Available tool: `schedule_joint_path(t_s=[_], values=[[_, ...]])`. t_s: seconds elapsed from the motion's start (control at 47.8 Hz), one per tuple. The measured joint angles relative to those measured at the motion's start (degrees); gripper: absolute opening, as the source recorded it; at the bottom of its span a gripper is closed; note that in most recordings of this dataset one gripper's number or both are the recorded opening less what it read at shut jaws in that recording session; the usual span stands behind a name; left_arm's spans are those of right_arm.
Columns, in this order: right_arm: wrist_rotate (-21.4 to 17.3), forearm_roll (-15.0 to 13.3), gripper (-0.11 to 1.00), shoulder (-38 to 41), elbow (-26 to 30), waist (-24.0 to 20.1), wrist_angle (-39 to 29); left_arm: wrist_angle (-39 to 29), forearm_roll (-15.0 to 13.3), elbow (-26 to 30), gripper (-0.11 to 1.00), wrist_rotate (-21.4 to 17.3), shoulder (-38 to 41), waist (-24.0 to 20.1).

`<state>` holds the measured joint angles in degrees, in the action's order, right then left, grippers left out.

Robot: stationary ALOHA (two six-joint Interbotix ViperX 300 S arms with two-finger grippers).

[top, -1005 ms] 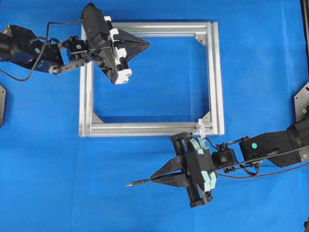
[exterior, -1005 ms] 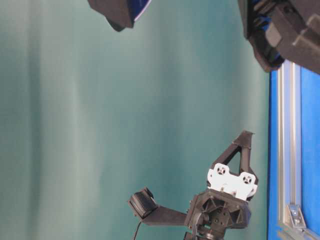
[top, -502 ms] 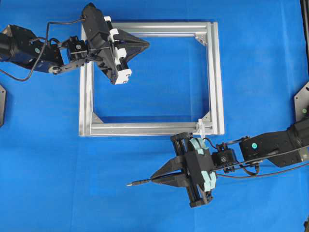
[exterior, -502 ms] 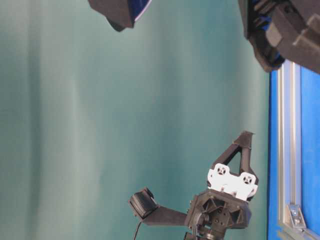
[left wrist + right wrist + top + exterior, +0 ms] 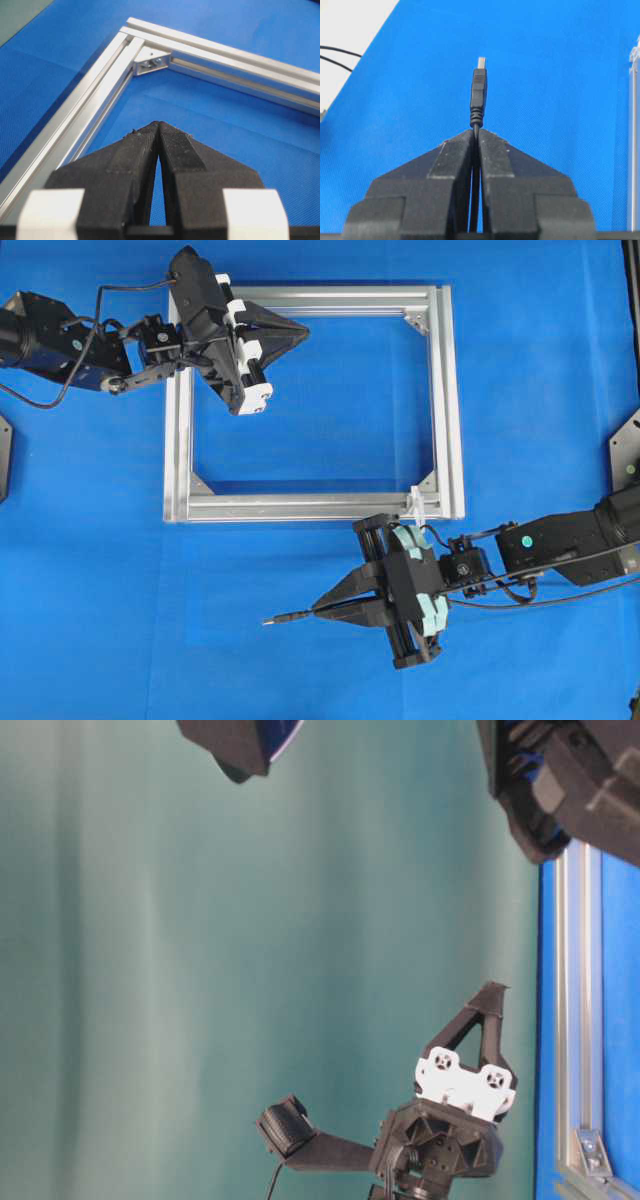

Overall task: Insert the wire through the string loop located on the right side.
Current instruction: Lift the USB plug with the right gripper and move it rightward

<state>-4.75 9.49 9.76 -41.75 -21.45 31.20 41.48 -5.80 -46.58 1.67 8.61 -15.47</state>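
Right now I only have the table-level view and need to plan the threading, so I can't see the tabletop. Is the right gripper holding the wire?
Observer: Yes. The right gripper is shut on the wire, with the plug tip sticking out past the fingertips.
Operator: Where is the string loop?
Observer: The string loop sits on the frame, on its lower bar near the bottom-right corner in the overhead view.
Operator: Is the plug aimed at it?
Observer: No. In the overhead view the plug points left, away from the loop, which lies above and behind the gripper.
Operator: And the left gripper?
Observer: The left gripper is shut and empty, over the frame's top-left part.
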Motion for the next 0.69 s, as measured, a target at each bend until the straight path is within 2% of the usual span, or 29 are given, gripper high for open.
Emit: schedule_joint_path(t_s=[0.147, 0.293, 0.544, 0.691], values=[[-0.1, 0.1, -0.03, -0.8, -2.1, 0.1, -1.7, 0.0, 0.0, 0.0, 0.00, 0.0, 0.0, 0.3], [-0.8, 1.1, -0.03, -3.9, -7.0, 0.0, -1.9, 0.0, 0.0, -0.2, 0.00, 0.0, 0.0, 0.4], [-1.6, 8.8, -0.03, -11.9, -18.9, -2.1, 0.2, 0.0, 0.0, -0.9, 0.00, 0.0, 0.0, 0.7], [-1.6, 10.7, -0.03, -17.1, -25.4, -3.6, 2.1, 0.0, 0.1, -0.9, 0.00, 0.0, 0.0, 0.7]])
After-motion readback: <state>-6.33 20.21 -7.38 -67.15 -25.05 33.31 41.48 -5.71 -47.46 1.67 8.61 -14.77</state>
